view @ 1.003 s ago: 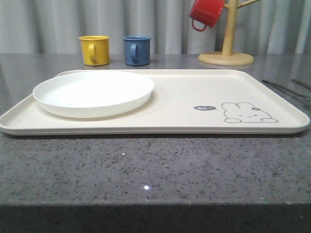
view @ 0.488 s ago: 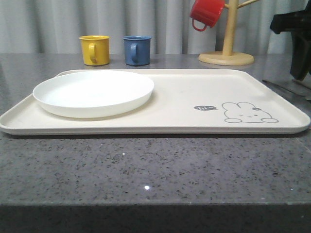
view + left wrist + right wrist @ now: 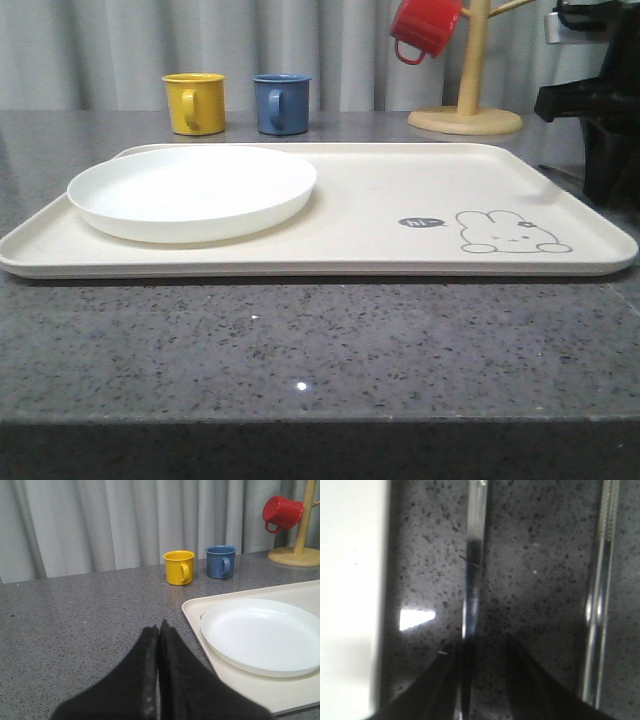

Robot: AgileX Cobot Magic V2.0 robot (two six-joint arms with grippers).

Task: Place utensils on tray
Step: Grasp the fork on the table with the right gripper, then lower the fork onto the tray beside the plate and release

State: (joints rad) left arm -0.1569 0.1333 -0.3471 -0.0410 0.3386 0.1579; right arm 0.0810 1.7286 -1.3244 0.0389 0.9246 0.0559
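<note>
The cream tray with the rabbit drawing lies across the middle of the table. In the right wrist view, a slim silver utensil lies on the grey table beside the tray's edge. My right gripper is open and low over the table, one finger on each side of this utensil, which lies closer to one finger. A second slim utensil lies parallel, further from the tray. The black right arm reaches down just past the tray's right edge. My left gripper is shut and empty over bare table, left of the tray.
A round white plate sits on the tray's left half. A yellow mug and a blue mug stand behind the tray. At the back right, a wooden mug tree carries a red mug.
My right arm has come into the front view from the right and dropped lower beside the tray's right edge. Tray, plate and mugs have not moved.
</note>
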